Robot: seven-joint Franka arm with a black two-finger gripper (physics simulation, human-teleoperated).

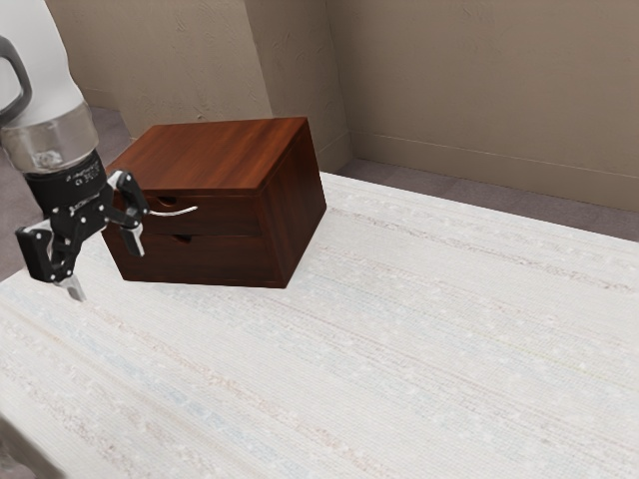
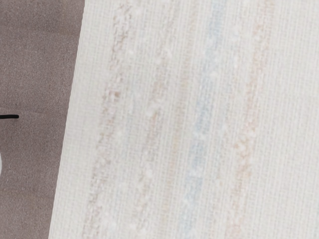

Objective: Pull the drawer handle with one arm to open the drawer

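A dark wooden drawer box (image 1: 225, 195) stands on the table at the exterior view's left. Its upper drawer front carries a thin silver handle (image 1: 180, 211); the lower front (image 1: 190, 257) shows only a small notch. Both fronts sit flush with the box. My black gripper (image 1: 106, 265) hangs just in front of the box, to the left of the handle and slightly below it, a little above the table. It is open, with nothing between its fingers (image 1: 136, 238), and it does not touch the handle.
A white striped cloth (image 1: 399, 339) covers the table; in the wrist view the cloth (image 2: 199, 124) lies under my hand, with the table's edge and grey-brown floor (image 2: 35, 74) beside it. Beige walls stand behind the box.
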